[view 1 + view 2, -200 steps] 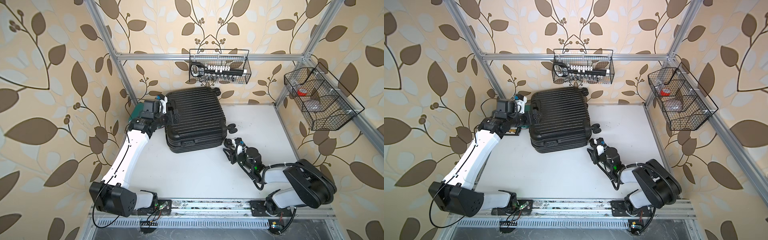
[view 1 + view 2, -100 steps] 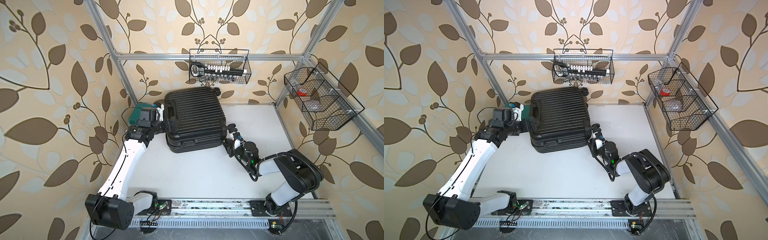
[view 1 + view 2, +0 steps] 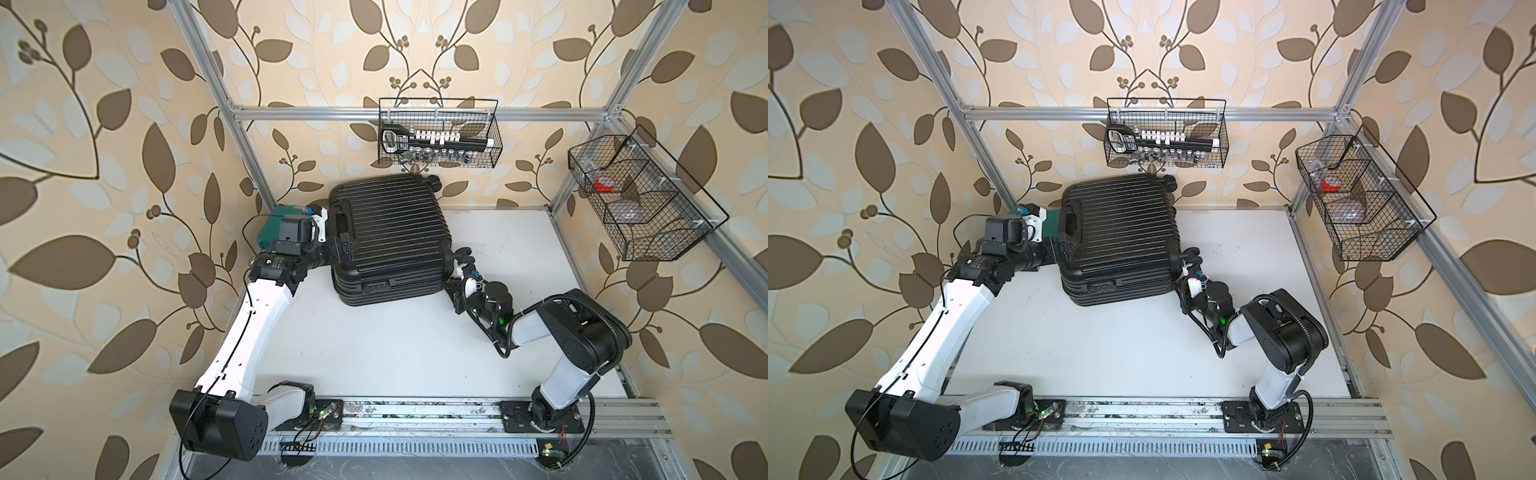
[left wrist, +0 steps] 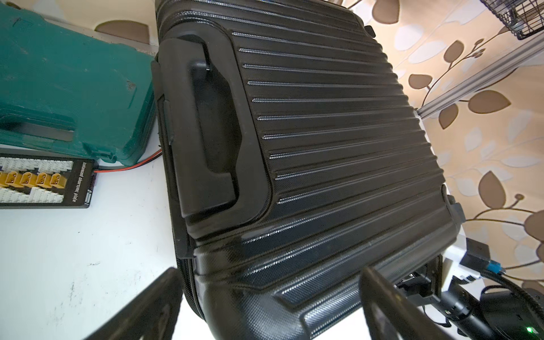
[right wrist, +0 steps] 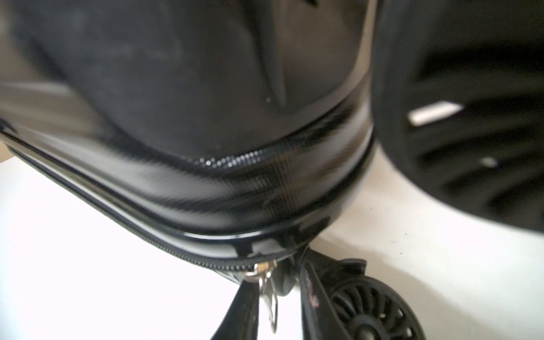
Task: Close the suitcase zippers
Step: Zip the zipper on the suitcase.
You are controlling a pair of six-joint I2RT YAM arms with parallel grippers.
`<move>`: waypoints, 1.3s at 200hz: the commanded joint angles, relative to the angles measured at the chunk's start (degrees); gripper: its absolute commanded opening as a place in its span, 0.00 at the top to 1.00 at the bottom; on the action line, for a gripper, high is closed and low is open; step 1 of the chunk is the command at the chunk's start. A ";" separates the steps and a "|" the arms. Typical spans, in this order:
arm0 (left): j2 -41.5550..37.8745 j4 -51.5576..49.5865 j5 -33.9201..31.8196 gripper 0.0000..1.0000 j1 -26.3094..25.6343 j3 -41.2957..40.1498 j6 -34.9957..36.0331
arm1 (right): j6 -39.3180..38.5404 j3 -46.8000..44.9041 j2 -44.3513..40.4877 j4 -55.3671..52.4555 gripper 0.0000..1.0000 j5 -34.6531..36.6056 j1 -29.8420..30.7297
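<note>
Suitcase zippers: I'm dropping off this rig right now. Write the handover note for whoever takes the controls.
Left gripper: jaws wide open astride the suitcase corner by the handle, holding nothing.
Right gripper: jaws narrowly open around the zipper pull, gaps on both sides, not clamped.
Suitcase: flat on the table, shells together. The pull sits at the corner by a wheel.
Done: pull reached. How much of the track is zipped cannot be told.
Left: clamp the pull and run it along the track.

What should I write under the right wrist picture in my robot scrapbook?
The right claw straddles the small silver zipper pull at the corner of the black suitcase, beside a wheel.
</note>
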 commanded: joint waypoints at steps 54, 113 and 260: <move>3.99 -1.80 -0.81 0.02 2.52 2.25 -2.51 | -2.43 1.01 0.28 1.49 1.00 -1.32 -0.09; 16.78 -10.78 -0.40 0.10 2.72 14.03 -4.04 | -3.45 1.44 -1.31 -1.93 1.00 -1.85 -0.11; 35.42 -16.26 -13.69 0.52 3.11 33.39 -7.33 | -2.88 0.99 -2.79 -2.19 1.00 -2.82 -0.07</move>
